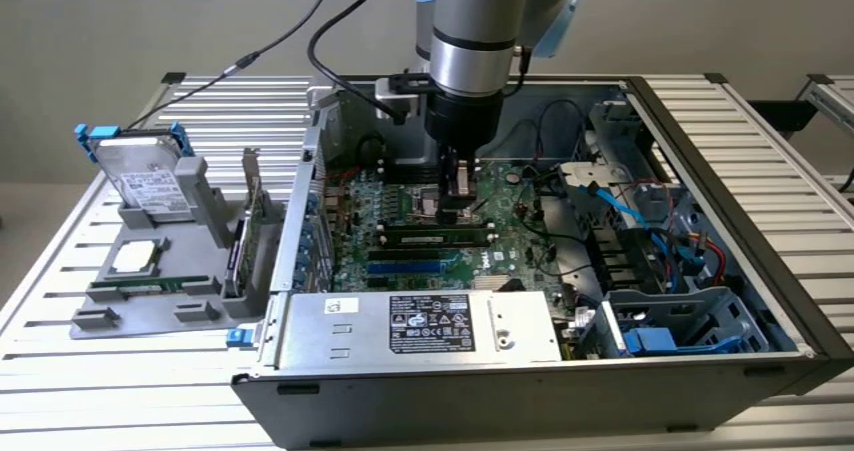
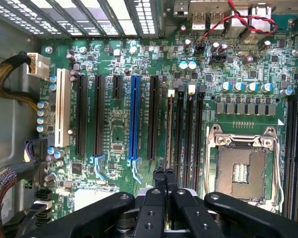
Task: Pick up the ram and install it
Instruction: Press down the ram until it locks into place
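Observation:
The ram (image 1: 434,237) stands on edge in one of the motherboard's long memory slots inside the open computer case, its black chips facing the case front. In the wrist view the ram (image 2: 169,130) is a thin tan-edged strip in the first of the black memory slots. My gripper (image 1: 458,206) hangs straight down over the motherboard, just above the ram's end nearer the processor socket. Its fingers are shut together, with nothing between them, and the gripper (image 2: 164,172) lines up with that slot's end. Whether the tips touch the ram I cannot tell.
An empty processor socket (image 2: 241,168) lies beside the memory slots. The power supply (image 1: 414,323) fills the case front, and blue and red cables (image 1: 641,221) crowd the exterior view's right. Outside the case, a grey fixture (image 1: 134,306) holds a hard drive (image 1: 147,176) and a silver processor chip (image 1: 134,256).

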Action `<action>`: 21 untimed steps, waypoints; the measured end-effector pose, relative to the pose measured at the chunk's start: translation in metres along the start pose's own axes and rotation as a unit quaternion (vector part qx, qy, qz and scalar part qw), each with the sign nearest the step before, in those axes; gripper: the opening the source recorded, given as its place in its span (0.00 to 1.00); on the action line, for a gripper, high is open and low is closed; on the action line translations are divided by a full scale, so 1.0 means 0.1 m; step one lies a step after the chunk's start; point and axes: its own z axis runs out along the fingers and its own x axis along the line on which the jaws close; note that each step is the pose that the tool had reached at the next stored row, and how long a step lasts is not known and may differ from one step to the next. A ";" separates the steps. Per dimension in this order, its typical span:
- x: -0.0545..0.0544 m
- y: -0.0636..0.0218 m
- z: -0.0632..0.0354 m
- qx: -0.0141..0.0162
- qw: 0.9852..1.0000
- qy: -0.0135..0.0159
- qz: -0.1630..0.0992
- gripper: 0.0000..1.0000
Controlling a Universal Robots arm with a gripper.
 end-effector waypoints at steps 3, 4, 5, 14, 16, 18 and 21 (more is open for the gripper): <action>0.00 0.000 0.000 -0.002 1.000 -0.001 0.023 0.10; 0.00 0.000 0.000 -0.003 1.000 -0.002 0.031 0.10; 0.00 0.000 0.000 -0.004 0.999 -0.002 0.039 0.10; 0.00 0.000 0.002 -0.010 0.994 -0.007 0.108 0.10; 0.00 0.000 0.003 -0.012 0.992 -0.008 0.123 0.10; 0.00 0.000 0.003 -0.013 0.990 -0.008 0.139 0.10; 0.00 0.000 0.004 -0.015 0.987 -0.010 0.161 0.10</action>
